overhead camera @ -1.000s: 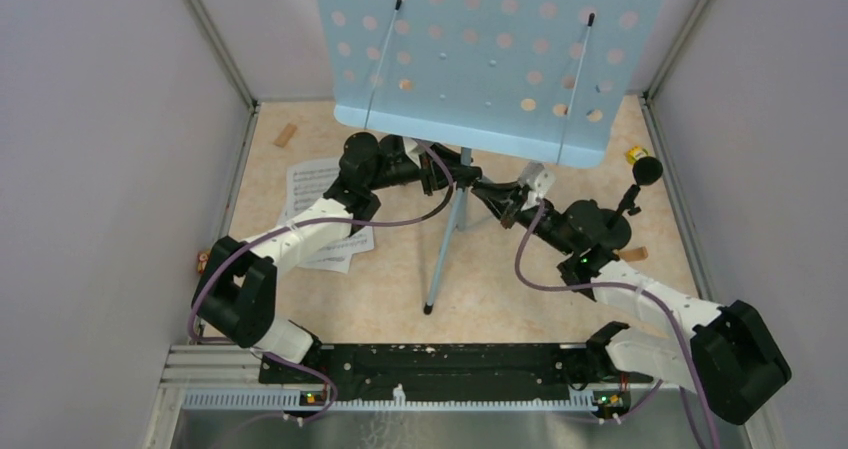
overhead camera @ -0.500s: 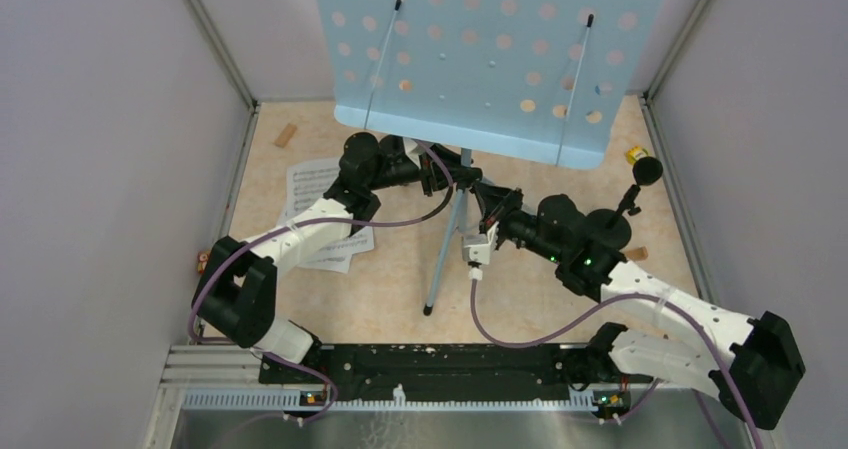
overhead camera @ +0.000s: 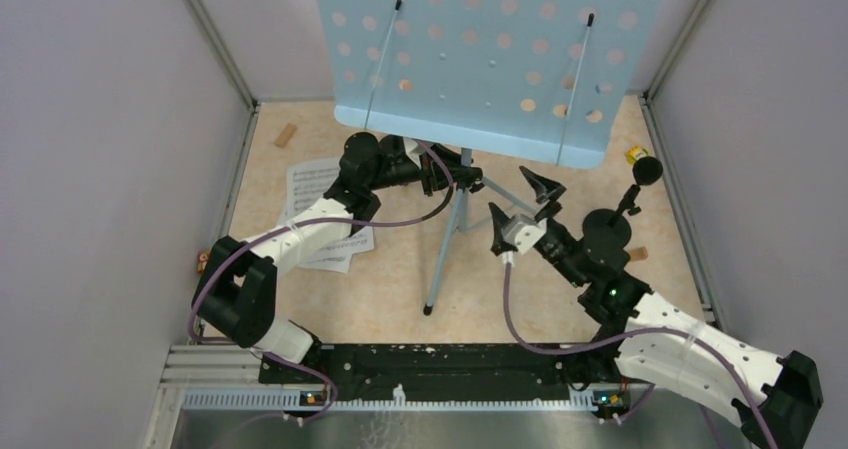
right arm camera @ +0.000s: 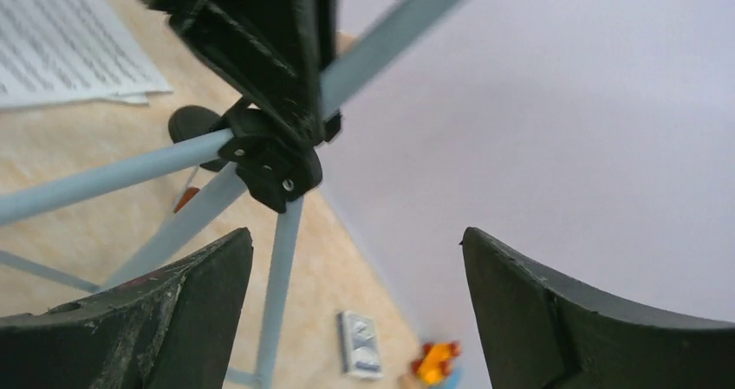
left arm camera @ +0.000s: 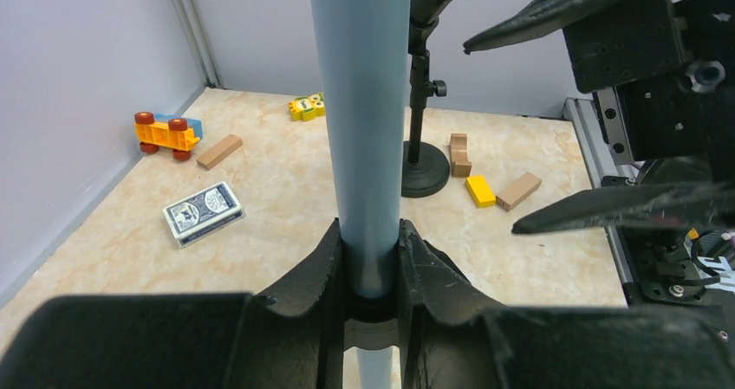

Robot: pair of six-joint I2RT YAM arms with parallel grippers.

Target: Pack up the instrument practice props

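The light-blue perforated music rack (overhead camera: 480, 49) stands upright on its grey pole (overhead camera: 444, 249) in the middle of the floor. My left gripper (overhead camera: 468, 179) is shut on that pole (left arm camera: 362, 103), both fingers pressed against it just above the black collar. My right gripper (overhead camera: 516, 195) hangs open just right of the pole and holds nothing. In the right wrist view it (right arm camera: 355, 259) faces the black tripod hub (right arm camera: 273, 159) and the spread legs. White sheet-music pages (overhead camera: 320, 209) lie on the floor under my left arm. A black microphone on a round-based holder (overhead camera: 610, 227) stands to the right.
A blue-patterned card box (left arm camera: 202, 212), an orange toy truck (left arm camera: 165, 132), wooden blocks (left arm camera: 518, 190) and a yellow block (left arm camera: 479, 191) lie scattered on the floor. Another wooden block (overhead camera: 286, 135) sits at the back left. Grey walls close in on three sides.
My right gripper was shut near the pole; it has opened wide and drawn back to the right. My left gripper and the rack have not moved.
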